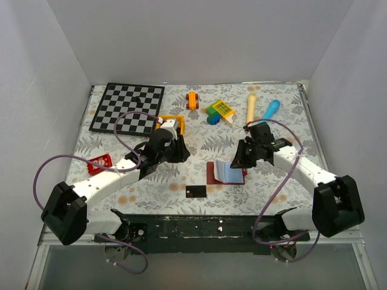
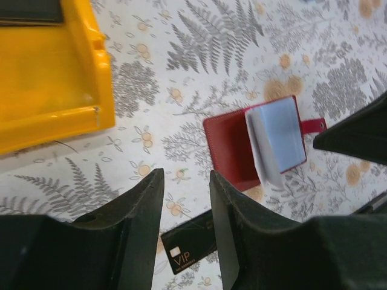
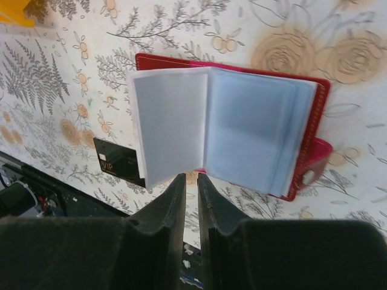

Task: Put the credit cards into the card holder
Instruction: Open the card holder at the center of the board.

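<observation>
The card holder (image 1: 225,172) lies open on the flowered cloth, maroon cover down, its pale blue pockets (image 3: 242,130) fanned upward. One black credit card (image 1: 196,191) marked VIP lies flat just in front of it, to the left. My left gripper (image 1: 178,151) hovers behind and to the left of the holder. In the left wrist view it (image 2: 186,181) is open and empty, with the card (image 2: 190,251) on the cloth below the gap. My right gripper (image 3: 191,181) sits at the near edge of the pockets, its jaws only a narrow slit apart with nothing between them.
A yellow bin (image 1: 171,124) stands just behind my left gripper, with something dark and flat (image 2: 30,9) in its corner. A chessboard (image 1: 128,107) is at the back left, several toys (image 1: 221,110) at the back, and a small red object (image 1: 99,163) at the left.
</observation>
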Available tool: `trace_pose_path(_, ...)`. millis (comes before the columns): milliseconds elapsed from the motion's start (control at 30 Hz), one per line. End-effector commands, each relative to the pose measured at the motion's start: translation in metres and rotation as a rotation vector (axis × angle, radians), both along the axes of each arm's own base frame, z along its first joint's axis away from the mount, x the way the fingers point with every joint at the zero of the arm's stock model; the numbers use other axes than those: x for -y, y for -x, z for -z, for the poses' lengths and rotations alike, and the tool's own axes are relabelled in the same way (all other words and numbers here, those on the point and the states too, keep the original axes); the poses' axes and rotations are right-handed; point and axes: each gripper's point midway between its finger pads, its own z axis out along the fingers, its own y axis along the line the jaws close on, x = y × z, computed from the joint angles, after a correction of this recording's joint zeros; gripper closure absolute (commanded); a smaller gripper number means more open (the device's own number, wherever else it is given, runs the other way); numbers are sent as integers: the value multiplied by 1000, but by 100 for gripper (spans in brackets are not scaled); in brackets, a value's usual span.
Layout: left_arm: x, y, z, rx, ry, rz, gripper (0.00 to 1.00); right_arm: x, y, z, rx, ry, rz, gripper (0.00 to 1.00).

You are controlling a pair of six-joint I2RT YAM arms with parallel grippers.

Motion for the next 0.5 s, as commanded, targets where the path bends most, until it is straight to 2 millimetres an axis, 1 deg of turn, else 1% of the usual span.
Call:
trace_pose_path(0,-26,-31,-29,42,54,-89,63,-35,-18,-15,52,-42,-84,79)
trace_pose_path(33,-36,-40,-31,42,63,-117,63,-40,-19,-12,43,-40,-90,79)
trace_pose_path(133,-53,-57,-43,57,89,-152,61,-52,-19,0,6,-48,-117,79)
trace_pose_path(167,-56,-62,-49,74,89,-161,60,-57,-18,4,-2,-50,-127,79)
trace_pose_path(200,-59,-67,-52,80,82,-168,60,-60,-17,6,-8,-50,-137,79)
trace_pose_path(267,-61,-73,-57,92,78,-170,60,-67,-16,11,-21,-56,-155,80)
trace_pose_path(367,-59,-76,-57,89,75,-160,60,-74,-11,19,-43,-50,-172,80)
trace_pose_path(467,-57,-76,-53,81,75,-150,60,-75,-8,32,-70,-28,-174,80)
